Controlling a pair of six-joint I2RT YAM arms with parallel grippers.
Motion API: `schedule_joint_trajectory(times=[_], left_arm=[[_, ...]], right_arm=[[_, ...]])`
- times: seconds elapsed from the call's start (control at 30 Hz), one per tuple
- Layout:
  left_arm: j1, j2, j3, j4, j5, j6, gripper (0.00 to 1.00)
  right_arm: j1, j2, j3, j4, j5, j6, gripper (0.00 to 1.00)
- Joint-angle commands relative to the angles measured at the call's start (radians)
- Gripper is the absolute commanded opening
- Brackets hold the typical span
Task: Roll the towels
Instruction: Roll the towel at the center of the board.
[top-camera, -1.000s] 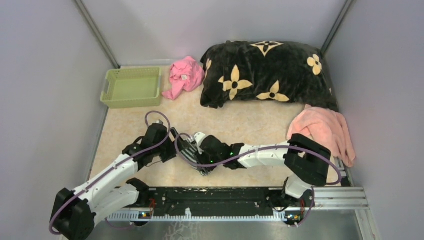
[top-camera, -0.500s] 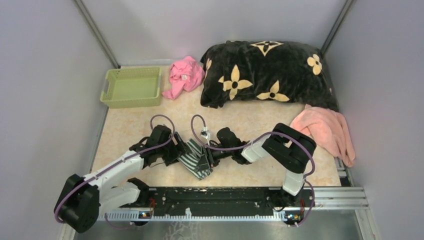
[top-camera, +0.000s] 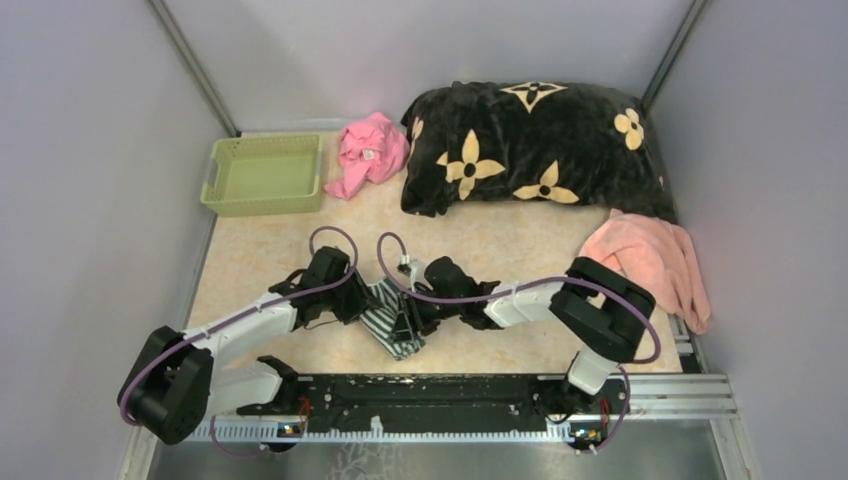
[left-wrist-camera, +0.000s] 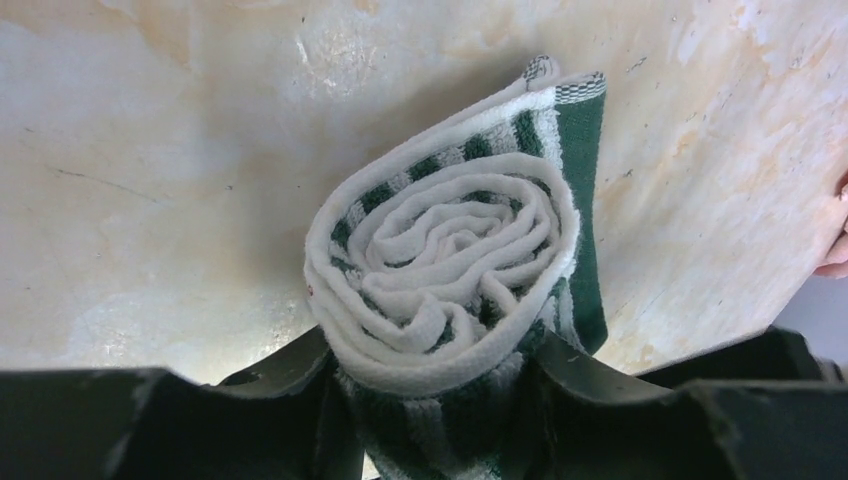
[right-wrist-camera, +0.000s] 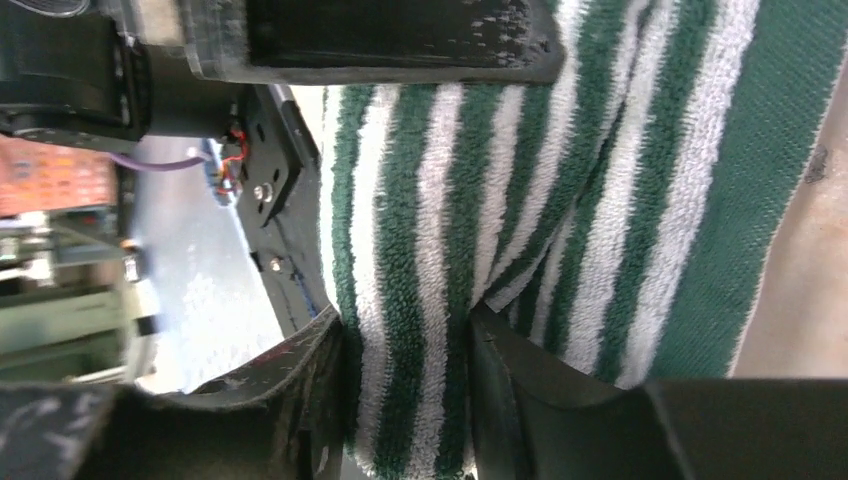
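Right now both my arms meet on the green towel (top-camera: 392, 318), which sits at the front middle of the worktop (top-camera: 470, 240), between the two of them. From my left wrist I see it end-on. It is already wound into a tight spiral, with the outer flap lying loose along one side.

My left end effector (left-wrist-camera: 430, 372) has a finger on either side of the roll's lower part, pressed into the terry, so I read it as clamped on the roll. My right end effector (right-wrist-camera: 405, 350) is pinching a striped fold at the other end, and cloth fills the gap between its fingers.

I judge the step in hand to be finishing this first roll, firming it up and settling it. The pink towel (top-camera: 650, 262) lies crumpled at the right edge of the worktop, just in front of the blanket (top-camera: 530, 140), and is not yet rolled. That puts the task at about halfway at best.

The next move calls for care with the loose flap. It should end up underneath the roll, and I should let go one side at a time so the spiral does not spring open. After that the pink towel will need spreading flat before any rolling.
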Motion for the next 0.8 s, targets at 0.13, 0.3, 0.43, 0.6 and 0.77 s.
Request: schedule_joint_trajectory(times=[0.13,0.3,0.43,0.6,0.77], left_arm=[[0.002,0.033,-0.008,-0.131,-0.117,0.069,0.39],[0.003,0.037,-0.001,-0.133,-0.112,0.07,0.4],[0.001,0.039,0.003,-0.131,-0.107,0.07,0.4],[0.001,0.036,0.006,-0.131,-0.105,0.068,0.42],[0.002,0.038,0.01,-0.127,-0.104,0.067,0.45]], right_arm=[[0.201,-0.209,0.245,-0.753,0.547,-0.218,0.6],[0.355,-0.197,0.414,-0.935,0.873,-0.274,0.64],[0.444,-0.114,0.516,-0.979,1.012,-0.3,0.65],[0.506,0.057,0.618,-1.037,1.136,-0.305,0.66],[0.531,0.177,0.635,-1.068,1.148,-0.278,0.63]])
